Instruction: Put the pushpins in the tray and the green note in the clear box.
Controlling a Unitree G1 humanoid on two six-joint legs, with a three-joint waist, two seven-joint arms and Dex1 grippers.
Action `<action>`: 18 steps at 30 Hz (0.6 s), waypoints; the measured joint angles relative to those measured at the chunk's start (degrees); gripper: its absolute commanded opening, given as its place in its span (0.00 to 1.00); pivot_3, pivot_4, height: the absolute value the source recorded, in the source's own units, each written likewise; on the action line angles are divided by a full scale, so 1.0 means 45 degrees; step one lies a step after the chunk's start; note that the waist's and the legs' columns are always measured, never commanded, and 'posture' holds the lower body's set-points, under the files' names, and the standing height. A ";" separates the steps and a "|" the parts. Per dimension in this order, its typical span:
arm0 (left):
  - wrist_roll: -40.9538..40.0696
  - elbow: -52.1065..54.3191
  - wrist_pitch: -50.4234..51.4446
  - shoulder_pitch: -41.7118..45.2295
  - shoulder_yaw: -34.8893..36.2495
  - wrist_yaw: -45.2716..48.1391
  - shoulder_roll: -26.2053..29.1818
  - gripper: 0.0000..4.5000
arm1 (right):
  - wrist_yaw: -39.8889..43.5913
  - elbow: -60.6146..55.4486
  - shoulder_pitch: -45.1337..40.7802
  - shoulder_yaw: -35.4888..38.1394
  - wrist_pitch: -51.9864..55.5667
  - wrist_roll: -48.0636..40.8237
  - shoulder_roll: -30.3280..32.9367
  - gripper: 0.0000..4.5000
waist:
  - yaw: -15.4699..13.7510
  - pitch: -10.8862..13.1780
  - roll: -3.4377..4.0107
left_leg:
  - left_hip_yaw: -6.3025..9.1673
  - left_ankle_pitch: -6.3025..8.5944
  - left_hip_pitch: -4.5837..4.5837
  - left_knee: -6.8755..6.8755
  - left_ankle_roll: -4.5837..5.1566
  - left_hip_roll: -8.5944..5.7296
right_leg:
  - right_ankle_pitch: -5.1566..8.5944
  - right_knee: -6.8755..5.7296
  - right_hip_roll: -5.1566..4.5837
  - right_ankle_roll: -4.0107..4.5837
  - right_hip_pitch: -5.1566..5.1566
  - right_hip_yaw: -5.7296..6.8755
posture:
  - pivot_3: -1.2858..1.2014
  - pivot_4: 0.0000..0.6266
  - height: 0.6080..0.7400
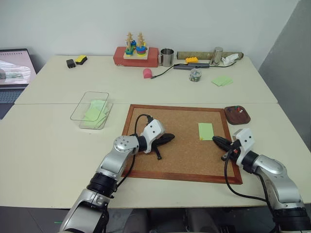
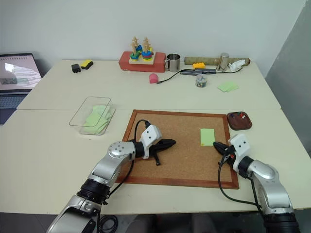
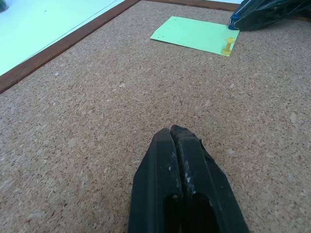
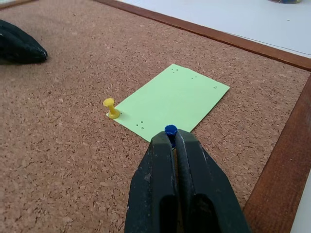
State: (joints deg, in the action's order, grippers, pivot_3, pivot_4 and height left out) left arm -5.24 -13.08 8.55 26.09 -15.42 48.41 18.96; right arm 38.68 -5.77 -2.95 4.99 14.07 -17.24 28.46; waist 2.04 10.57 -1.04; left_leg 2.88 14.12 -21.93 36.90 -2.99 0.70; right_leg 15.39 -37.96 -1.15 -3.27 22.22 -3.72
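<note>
The green note [image 1: 205,131] lies on the right part of the cork board [image 1: 184,160]. A pale yellow pushpin [image 4: 111,108] stands at one of its near corners. At the other near corner is a dark blue pushpin [image 4: 170,130], and my right gripper [image 4: 171,138] is shut on its head. My left gripper [image 1: 170,138] rests shut and empty over the middle of the board, pointing toward the note. The dark red-brown tray [image 1: 237,115] sits just beyond the board's far right corner with small pins in it. The clear box [image 1: 92,110] stands left of the board and holds green paper.
At the back of the table are a pair of overlapping green notes [image 1: 222,80], a small jar [image 1: 195,75], a metal cup [image 1: 166,57], a red box with a stacking toy [image 1: 136,56] and a pink object [image 1: 147,73]. A laptop [image 1: 14,68] sits at far left.
</note>
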 measured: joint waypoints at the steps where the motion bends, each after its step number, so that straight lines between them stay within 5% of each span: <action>1: 0.0000 -0.0015 -0.0003 0.0002 -0.0002 -0.0006 -0.0001 0.00 | 0.0006 -0.0203 -0.0002 0.0074 0.0008 -0.0127 -0.0015 0.01 | 0.0000 0.0000 0.0001 | 0.0000 0.0000 0.0001 0.0000 0.0000 0.0000 | 0.0000 0.0000 0.0000 0.0000 0.0000 -0.0001 | 0.52 0.24 1.00; 18: 0.0004 -0.0183 -0.0043 0.0014 -0.0021 -0.0128 -0.0013 0.00 | -0.0229 -0.1323 0.0094 0.0902 0.0806 -0.1461 -0.0017 0.01 | -0.0002 -0.0001 0.0000 | 0.0002 0.0000 0.0003 0.0002 0.0000 0.0000 | 0.0000 -0.0003 0.0000 0.0000 -0.0003 0.0000 | 0.52 0.24 1.00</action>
State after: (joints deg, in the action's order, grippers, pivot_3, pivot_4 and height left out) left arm -5.22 -13.90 8.36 26.16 -15.51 47.84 18.91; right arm 37.65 -11.72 -2.53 9.05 17.70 -23.81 28.38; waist 2.03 10.57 -1.04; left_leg 2.89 14.12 -21.91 36.90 -2.99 0.70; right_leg 15.39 -37.97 -1.16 -3.27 22.20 -3.72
